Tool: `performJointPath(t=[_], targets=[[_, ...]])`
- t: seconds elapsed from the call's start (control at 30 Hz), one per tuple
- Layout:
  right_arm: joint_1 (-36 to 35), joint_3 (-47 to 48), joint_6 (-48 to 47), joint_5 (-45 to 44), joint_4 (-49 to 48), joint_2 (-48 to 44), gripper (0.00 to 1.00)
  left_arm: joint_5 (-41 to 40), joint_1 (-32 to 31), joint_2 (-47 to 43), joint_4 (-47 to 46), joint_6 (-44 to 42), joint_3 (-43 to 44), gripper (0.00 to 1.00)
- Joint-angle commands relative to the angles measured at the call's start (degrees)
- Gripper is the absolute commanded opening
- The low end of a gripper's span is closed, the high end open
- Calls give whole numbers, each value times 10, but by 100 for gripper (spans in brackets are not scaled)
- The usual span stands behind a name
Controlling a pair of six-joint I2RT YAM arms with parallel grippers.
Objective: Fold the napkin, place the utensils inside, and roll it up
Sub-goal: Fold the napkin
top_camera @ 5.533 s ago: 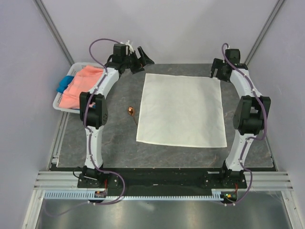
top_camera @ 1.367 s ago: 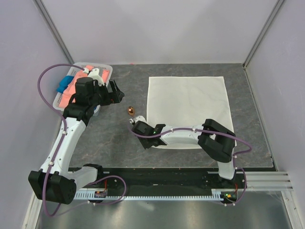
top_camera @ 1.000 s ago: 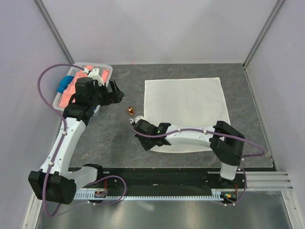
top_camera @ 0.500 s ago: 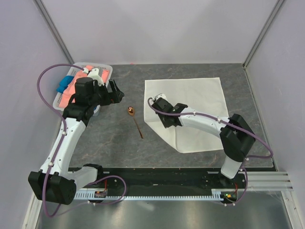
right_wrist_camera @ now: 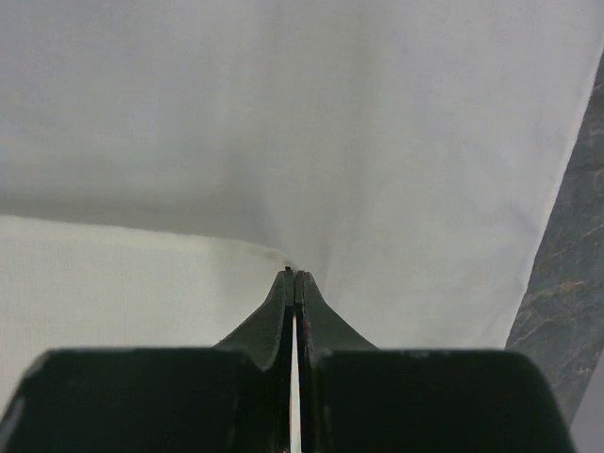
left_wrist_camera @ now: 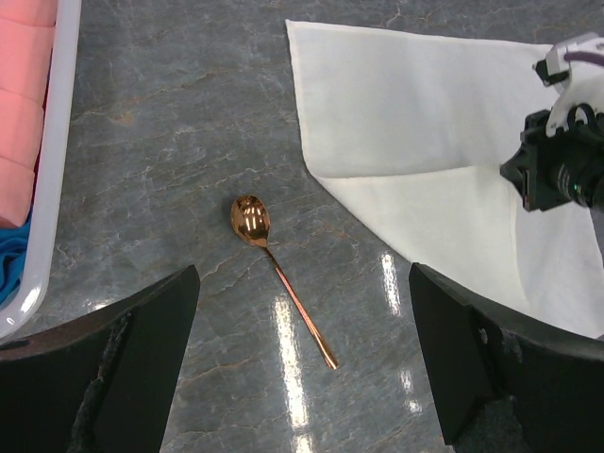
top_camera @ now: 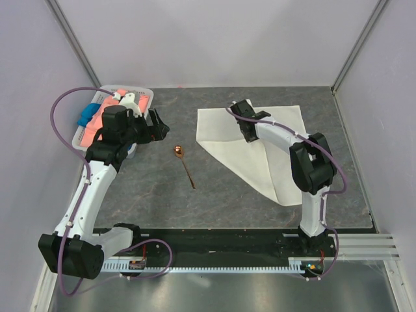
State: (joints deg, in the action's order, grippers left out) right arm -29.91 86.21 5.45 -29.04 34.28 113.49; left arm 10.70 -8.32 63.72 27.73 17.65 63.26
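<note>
The off-white napkin [top_camera: 281,162] [left_wrist_camera: 396,123] lies at the back right of the table, its near-left corner lifted and pulled over the rest along a diagonal fold. My right gripper [top_camera: 247,134] [right_wrist_camera: 293,275] is shut on that corner, over the cloth [right_wrist_camera: 283,113]. The copper spoon [top_camera: 184,168] [left_wrist_camera: 283,283] lies bare on the grey table left of the napkin, bowl pointing away from me. My left gripper [top_camera: 160,127] [left_wrist_camera: 302,377] hovers open above and left of the spoon, holding nothing.
A white basket [top_camera: 147,95] [left_wrist_camera: 52,189] at the back left holds a salmon-pink cloth [top_camera: 91,132] and a blue cloth [top_camera: 87,115]. White walls close in the table on three sides.
My right gripper has carried the napkin's near-left corner from the front edge up and to the back right, making a diagonal fold. The spoon's handle is now uncovered. The left arm has risen.
</note>
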Motion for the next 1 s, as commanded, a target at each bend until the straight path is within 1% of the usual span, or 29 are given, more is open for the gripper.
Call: performJointPath(t=[0.0, 0.27, 0.6, 0.8, 0.97], targets=[[48, 68, -39, -19, -5, 42, 0, 13, 4, -2, -21, 5, -1, 100], [114, 175, -65, -23, -9, 118, 0, 13, 4, 18, -22, 4, -2, 100], [170, 326, -80, -37, -4, 221, 0, 9, 4, 41, -22, 2, -5, 100], [199, 386, -65, -33, -6, 263, 0, 2, 4, 52, -21, -3, -5, 100], [212, 414, -61, -38, -8, 282, 0, -2, 4, 56, -21, -6, -5, 100]])
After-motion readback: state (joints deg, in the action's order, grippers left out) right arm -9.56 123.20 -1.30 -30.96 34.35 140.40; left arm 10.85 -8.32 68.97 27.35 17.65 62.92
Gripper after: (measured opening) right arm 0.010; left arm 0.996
